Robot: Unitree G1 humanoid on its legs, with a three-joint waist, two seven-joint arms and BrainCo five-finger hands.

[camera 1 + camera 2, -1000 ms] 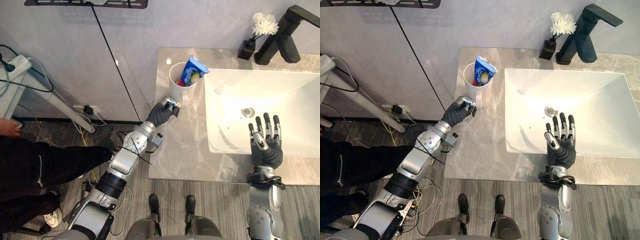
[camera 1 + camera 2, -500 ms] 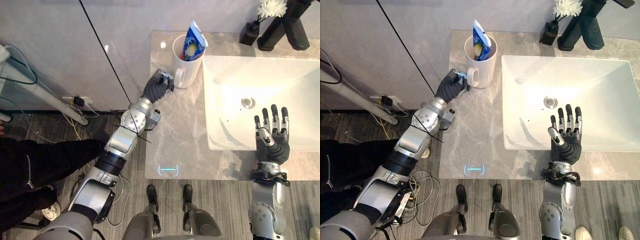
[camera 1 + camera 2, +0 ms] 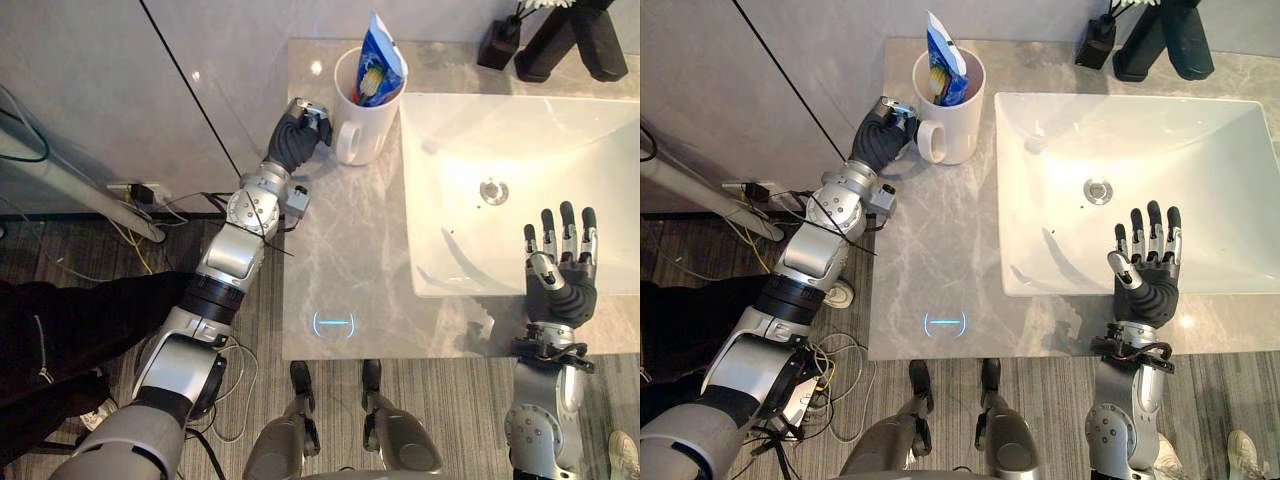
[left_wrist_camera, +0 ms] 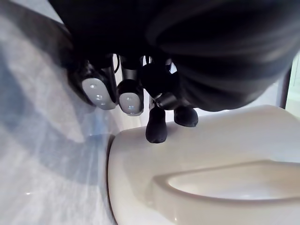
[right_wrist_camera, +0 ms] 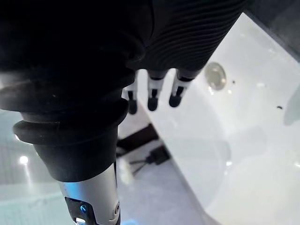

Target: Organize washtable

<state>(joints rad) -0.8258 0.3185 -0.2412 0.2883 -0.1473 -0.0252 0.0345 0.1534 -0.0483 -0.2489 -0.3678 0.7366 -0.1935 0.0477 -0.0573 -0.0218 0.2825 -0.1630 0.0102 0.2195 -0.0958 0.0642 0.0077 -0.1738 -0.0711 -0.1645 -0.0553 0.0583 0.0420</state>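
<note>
Since a second ago the left hand (image 3: 296, 140) had moved a short way, staying beside the mug's handle. The whole view had shifted as well, so the camera had moved.

The bench (image 3: 340, 250) was a slab of grey veined stone, polished enough to carry glints. A white rectangular sink (image 3: 520, 150), glossy and smooth, was set into its right part. A matte black angular tap (image 3: 1137, 50) stood behind the sink.

The white glazed mug (image 3: 372, 125) stood upright near the bench's back left corner, just left of the sink, its handle turned towards the left hand. That hand's fingers (image 4: 157, 129) were curled into a loose fist and held nothing, their dark tips just beside the handle.

The right hand (image 3: 562, 290) was held over the sink's near rim, its fingers (image 3: 1155, 225) straight and spread, well apart from the mug.

A crinkled blue tube (image 3: 378, 65) stuck out of the mug. A small black vase (image 3: 1095, 42) stood beside the tap.
</note>
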